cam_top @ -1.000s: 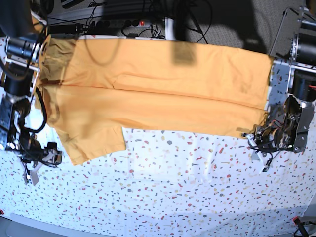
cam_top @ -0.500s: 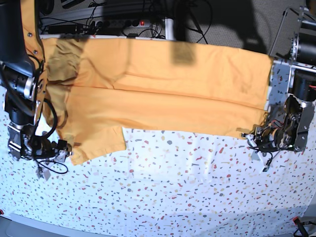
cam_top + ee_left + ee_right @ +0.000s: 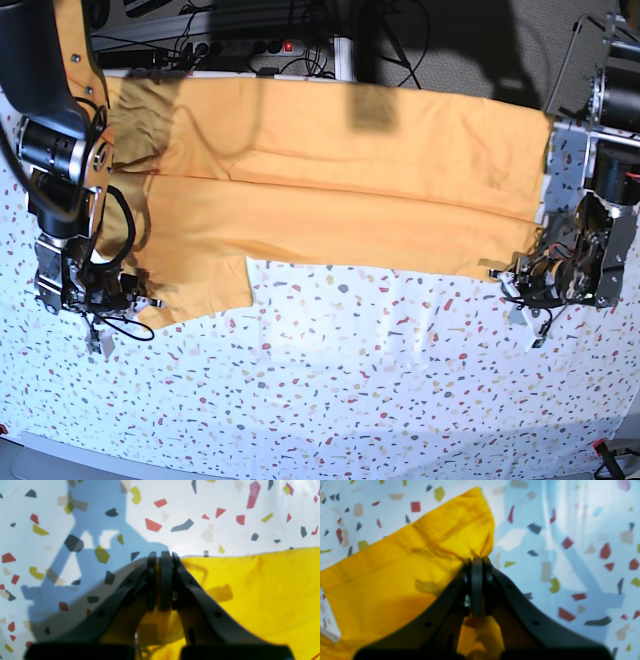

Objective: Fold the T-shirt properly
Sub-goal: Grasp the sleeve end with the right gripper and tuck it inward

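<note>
**Speckled surface, shirt edge gripped at both ends**

The speckled surface (image 3: 380, 380) is carrying the T-shirt (image 3: 340, 190) lengthwise. The right tool (image 3: 477, 560), newly arrived at the sleeve, and the left tool (image 3: 162, 555) are both pinching fabric, readying a fold.

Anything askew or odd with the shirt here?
Nothing is damaged. The T-shirt lies partly folded lengthwise, but its sleeve end bunches where the right gripper pinches it; the left gripper holds the opposite corner.

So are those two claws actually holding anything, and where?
Both pinch the T-shirt. The right gripper is shut on a sleeve's hemmed corner; the left gripper is shut on the shirt's edge at the other end.
</note>
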